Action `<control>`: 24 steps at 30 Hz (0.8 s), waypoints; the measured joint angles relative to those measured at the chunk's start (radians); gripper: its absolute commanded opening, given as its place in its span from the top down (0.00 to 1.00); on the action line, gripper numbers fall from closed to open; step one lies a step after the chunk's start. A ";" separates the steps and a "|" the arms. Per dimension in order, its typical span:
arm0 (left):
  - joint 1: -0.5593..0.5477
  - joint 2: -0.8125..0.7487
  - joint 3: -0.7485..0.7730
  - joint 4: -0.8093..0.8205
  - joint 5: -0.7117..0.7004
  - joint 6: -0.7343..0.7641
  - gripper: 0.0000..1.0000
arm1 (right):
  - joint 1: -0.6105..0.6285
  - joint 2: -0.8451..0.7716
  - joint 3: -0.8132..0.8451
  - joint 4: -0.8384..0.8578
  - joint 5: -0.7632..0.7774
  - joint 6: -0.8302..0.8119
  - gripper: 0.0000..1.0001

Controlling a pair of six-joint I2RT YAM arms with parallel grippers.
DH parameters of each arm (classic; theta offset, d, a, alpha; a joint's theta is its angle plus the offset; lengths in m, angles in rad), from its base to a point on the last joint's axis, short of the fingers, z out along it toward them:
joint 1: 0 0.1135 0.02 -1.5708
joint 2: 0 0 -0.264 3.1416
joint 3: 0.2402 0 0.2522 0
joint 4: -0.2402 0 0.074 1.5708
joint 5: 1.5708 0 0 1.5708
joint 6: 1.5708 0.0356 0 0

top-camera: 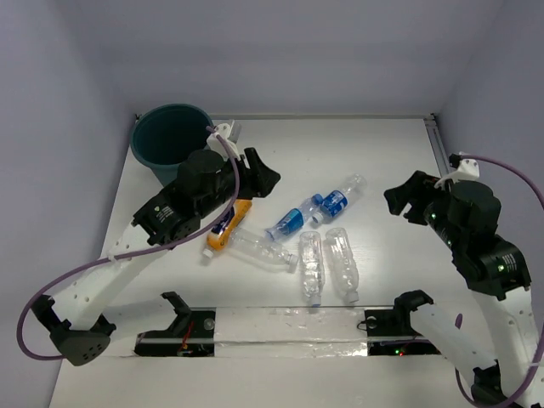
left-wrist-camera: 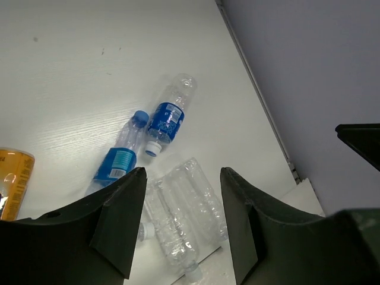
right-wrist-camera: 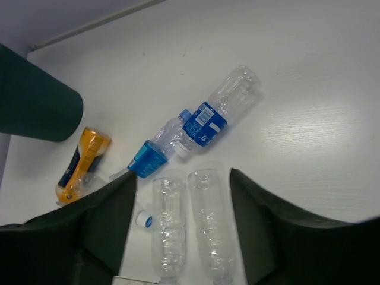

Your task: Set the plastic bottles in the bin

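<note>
Six plastic bottles lie on the white table. An orange-labelled bottle [top-camera: 228, 225] lies by a clear one [top-camera: 259, 250]. Two blue-labelled bottles [top-camera: 293, 219] [top-camera: 340, 199] lie in the middle. Two more clear bottles [top-camera: 312, 265] [top-camera: 342, 262] lie side by side nearer the front. The dark teal bin [top-camera: 174, 140] stands upright at the back left. My left gripper [top-camera: 265, 177] is open and empty above the table, between the bin and the bottles. My right gripper [top-camera: 401, 202] is open and empty, right of the bottles. Both wrist views show the clear pair [left-wrist-camera: 190, 202] [right-wrist-camera: 214, 219] between open fingers.
A clear plastic strip [top-camera: 280, 327] runs along the near table edge between the arm bases. A purple cable [top-camera: 127, 255] loops off the left arm. A metal rail [top-camera: 439, 144] edges the table at the back right. Pale walls close in the back and sides.
</note>
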 measured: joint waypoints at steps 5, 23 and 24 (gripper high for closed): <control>0.000 -0.012 -0.015 -0.014 -0.010 0.006 0.58 | -0.023 0.015 0.000 -0.003 -0.015 0.015 0.89; 0.013 0.234 -0.067 -0.167 -0.219 0.080 0.30 | -0.063 0.037 -0.073 0.009 -0.055 0.035 0.97; 0.022 0.257 -0.067 -0.167 -0.219 0.080 0.25 | -0.063 0.040 -0.079 0.010 -0.059 0.036 0.94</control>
